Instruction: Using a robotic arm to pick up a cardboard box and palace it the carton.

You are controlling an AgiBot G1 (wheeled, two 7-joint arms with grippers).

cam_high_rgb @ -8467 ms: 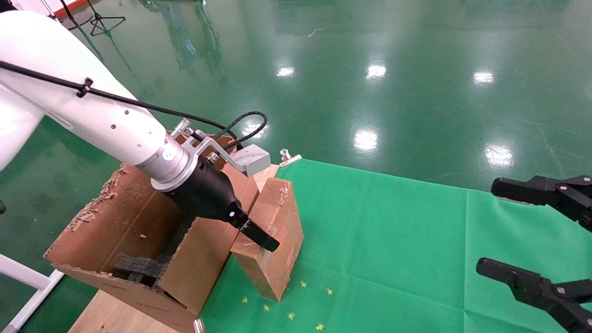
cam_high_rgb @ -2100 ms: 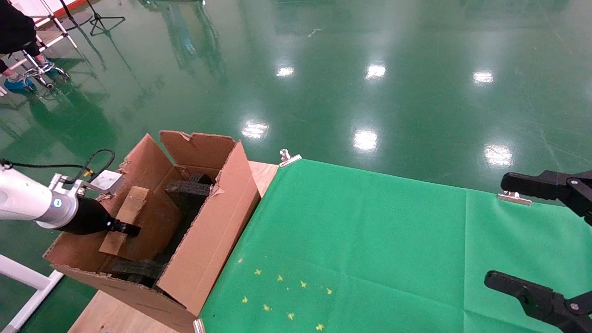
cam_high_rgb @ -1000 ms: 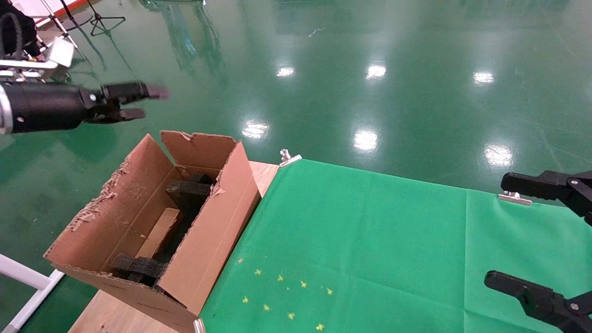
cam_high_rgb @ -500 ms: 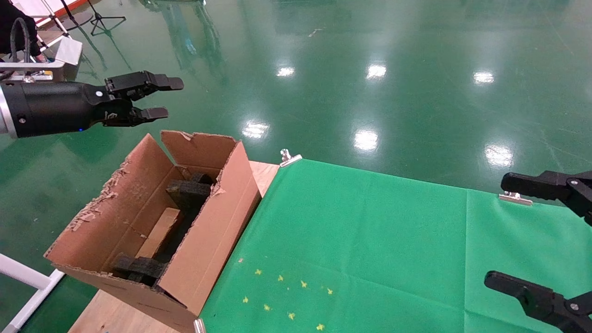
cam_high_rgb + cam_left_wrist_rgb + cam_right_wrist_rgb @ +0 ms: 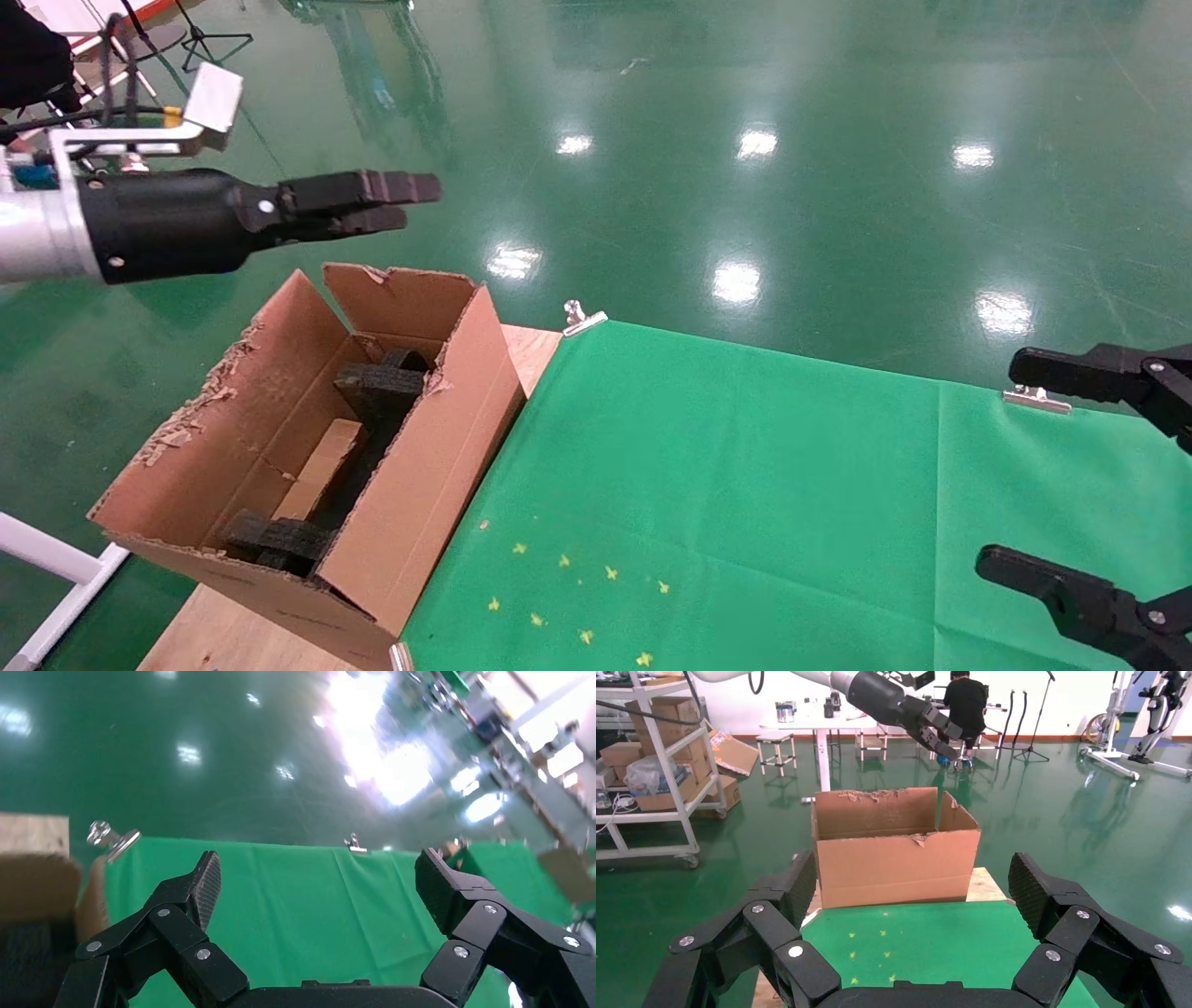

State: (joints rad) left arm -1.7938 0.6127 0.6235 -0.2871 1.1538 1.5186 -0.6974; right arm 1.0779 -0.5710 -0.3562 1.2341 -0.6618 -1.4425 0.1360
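Above the carton [image 5: 307, 447], the left gripper [image 5: 396, 203] is hanging wide open and holding nothing. The box [image 5: 321, 471] is lying inside, between black foam pieces [image 5: 377, 387]. I think placing is finished; next the arm [image 5: 140, 224], reaching level, needs to go back down to the carton. The right gripper [image 5: 912, 903] is waiting open beside the green cloth [image 5: 745, 485].

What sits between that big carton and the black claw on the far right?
Only bare green cloth, head view, between the carton and the right gripper.

A glossy green floor [image 5: 838, 112] is reflecting ceiling lights, and a metal shelf rack [image 5: 649, 776] is standing near white tables [image 5: 807, 724].
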